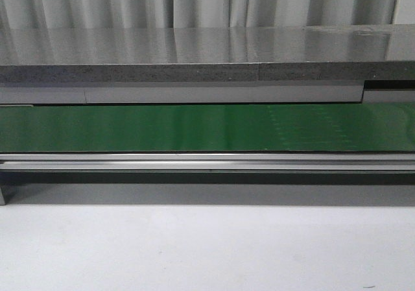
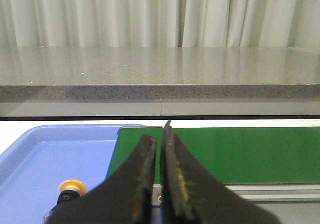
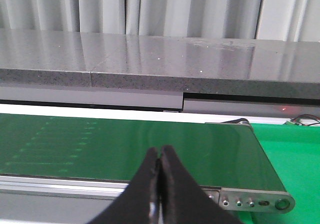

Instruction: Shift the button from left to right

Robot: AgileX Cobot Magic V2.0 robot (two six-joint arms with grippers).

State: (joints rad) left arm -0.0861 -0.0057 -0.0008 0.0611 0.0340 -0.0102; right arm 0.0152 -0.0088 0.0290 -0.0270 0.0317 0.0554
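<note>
The button [image 2: 72,188], with its round orange-yellow cap on a black body, sits in a blue tray [image 2: 40,159] in the left wrist view, partly hidden behind my left finger. My left gripper [image 2: 159,136] is shut with nothing between its fingers, up above the tray's edge and the end of the green belt [image 2: 240,154], to the side of the button. My right gripper [image 3: 159,154] is shut and empty over the near edge of the green belt [image 3: 100,144]. Neither gripper nor the button shows in the front view.
A green conveyor belt [image 1: 207,128] runs across the front view, with a metal rail [image 1: 207,161] along its near side. Behind it a grey stone-like counter [image 1: 207,51] and pale curtains. The belt's end roller bracket [image 3: 255,202] and a bright green surface [image 3: 295,154] lie past its right end.
</note>
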